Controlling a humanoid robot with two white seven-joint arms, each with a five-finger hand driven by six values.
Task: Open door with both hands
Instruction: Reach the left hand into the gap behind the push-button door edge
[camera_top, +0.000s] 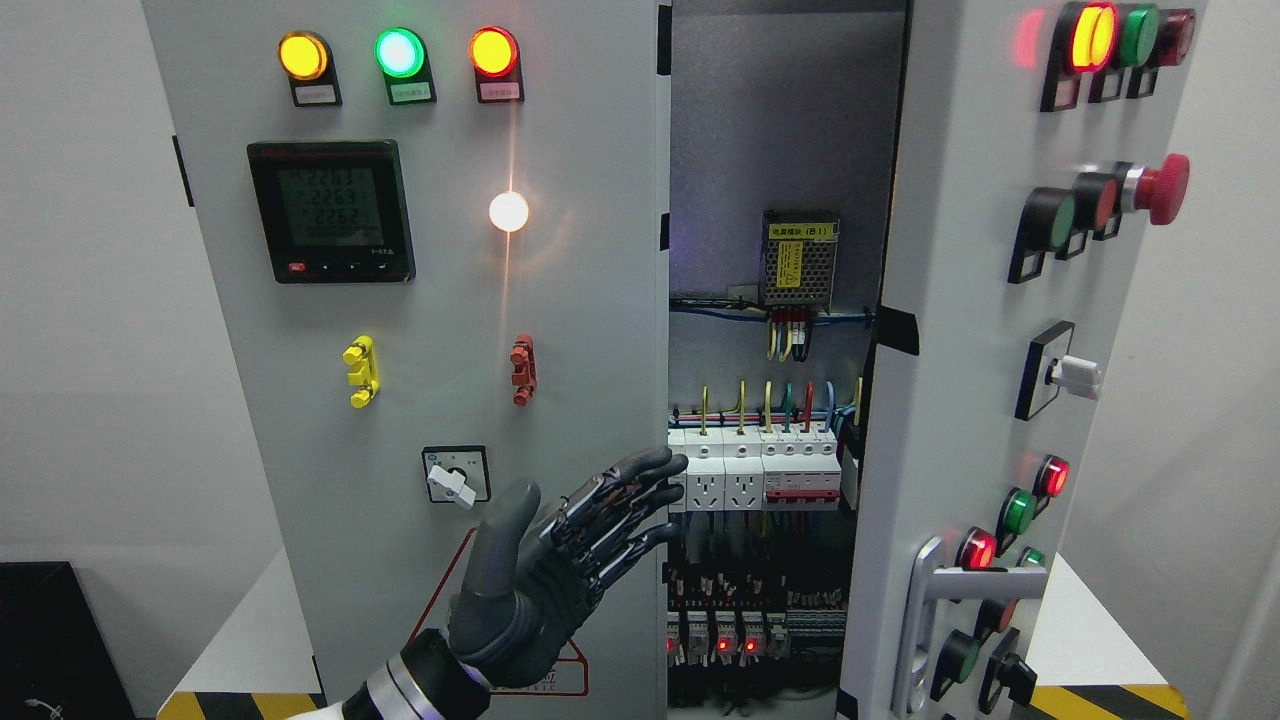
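1. The pale grey metal right door (985, 420) of the cabinet stands swung open at the picture's right, edge-on, its silver lever handle (935, 610) low down.
2. The left hand (560, 570) (dark grey, jointed) reaches up from the lower left, fingers (640, 490) straight and spread, holding nothing, their tips at the inner edge of the shut grey left door (420, 330), well apart from the open one.
3. Between the doors show white breakers (755, 470) and coloured wires.
4. The left door carries smooth round lamps and a black digital meter (331, 211).
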